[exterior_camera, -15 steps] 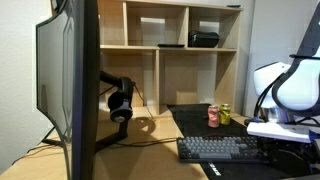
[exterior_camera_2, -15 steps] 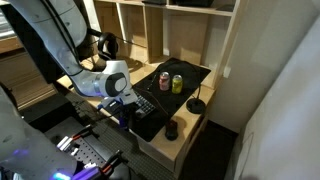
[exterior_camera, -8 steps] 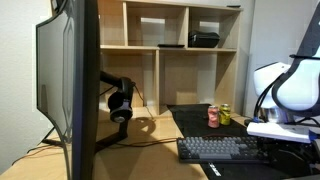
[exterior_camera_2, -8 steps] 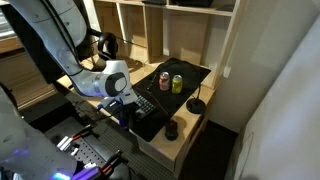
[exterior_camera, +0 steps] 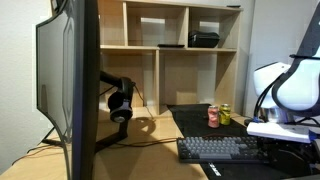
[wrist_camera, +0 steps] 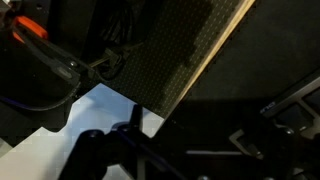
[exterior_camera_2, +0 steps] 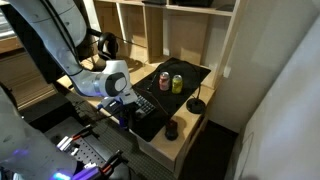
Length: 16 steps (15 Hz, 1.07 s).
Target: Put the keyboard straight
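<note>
The keyboard (exterior_camera: 215, 148) is long, low and dark, lying at the desk's front edge on the black desk mat (exterior_camera: 195, 118). In an exterior view it lies at an angle (exterior_camera_2: 146, 109) on the mat. My gripper (exterior_camera_2: 123, 108) is low at one end of the keyboard, under the white wrist (exterior_camera_2: 108, 83). It also shows at the keyboard's right end (exterior_camera: 264, 140). Its jaws are hidden behind the arm and in shadow. The wrist view is dark and shows the floor's woven surface (wrist_camera: 170, 45) and a wooden edge.
A red can (exterior_camera: 213, 116) and a yellow can (exterior_camera: 225, 114) stand on the mat behind the keyboard. A mouse (exterior_camera_2: 196, 104) and a dark round object (exterior_camera_2: 171, 129) lie nearby. A monitor (exterior_camera: 72, 80), headphones (exterior_camera: 120, 100) and shelves (exterior_camera: 180, 45) surround the desk.
</note>
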Available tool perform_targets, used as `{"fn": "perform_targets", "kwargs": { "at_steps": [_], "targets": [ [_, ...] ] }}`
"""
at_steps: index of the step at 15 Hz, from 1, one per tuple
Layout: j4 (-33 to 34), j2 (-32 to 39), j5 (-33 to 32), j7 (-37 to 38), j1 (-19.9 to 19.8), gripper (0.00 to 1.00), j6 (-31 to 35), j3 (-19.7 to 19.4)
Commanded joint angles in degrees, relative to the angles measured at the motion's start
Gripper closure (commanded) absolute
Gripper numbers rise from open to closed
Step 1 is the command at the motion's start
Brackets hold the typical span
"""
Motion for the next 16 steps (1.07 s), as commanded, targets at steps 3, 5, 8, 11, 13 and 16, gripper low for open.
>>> {"fn": "perform_targets", "kwargs": {
  "at_steps": [3, 5, 8, 11, 13, 16],
  "targets": [
    [2.51, 2.46, -16.29, 22.55, 3.33, 0.0, 12.66, -6.17],
    [1.07, 1.19, -15.26, 21.0, 2.17, 0.0, 10.82, -4.97],
    [1.4, 1.26, -16.33, 22.6, 2.47, 0.0, 11.18, -5.39],
    [1.53, 1.16, -16.68, 20.61, 2.4, 0.0, 9.75, -5.25],
    [0.53, 1.87, -12.73, 15.33, 0.99, 0.0, 11.74, -3.82],
    [1.26, 2.35, -15.79, 13.73, 1.24, 0.0, 16.11, -5.15]
  ]
}}
